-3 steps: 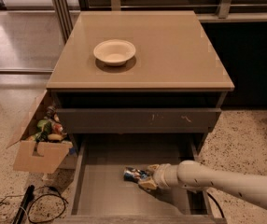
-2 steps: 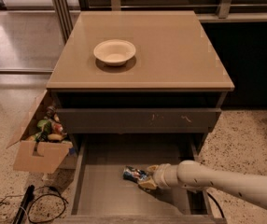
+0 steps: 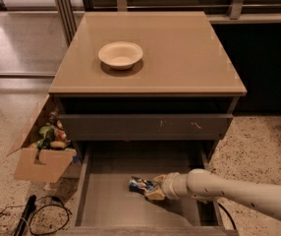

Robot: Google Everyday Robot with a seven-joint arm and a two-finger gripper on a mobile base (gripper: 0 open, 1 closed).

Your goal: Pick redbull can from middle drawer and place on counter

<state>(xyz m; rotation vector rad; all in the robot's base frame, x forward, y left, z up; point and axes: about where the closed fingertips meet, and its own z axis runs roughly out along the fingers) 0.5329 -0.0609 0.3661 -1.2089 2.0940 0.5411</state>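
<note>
The redbull can (image 3: 138, 184), blue and silver, lies on its side on the grey floor of the open middle drawer (image 3: 108, 200), near its centre. My gripper (image 3: 152, 190) reaches in from the right on a pale arm and sits against the can's right end, low over the drawer floor. The counter (image 3: 180, 58) is the tan top slab of the cabinet above.
A cream bowl (image 3: 120, 54) stands on the counter's left half. A shut drawer front with pale scratches (image 3: 145, 127) hangs above the open drawer. An open cardboard box of items (image 3: 44, 151) and black cables (image 3: 30, 213) lie on the floor to the left.
</note>
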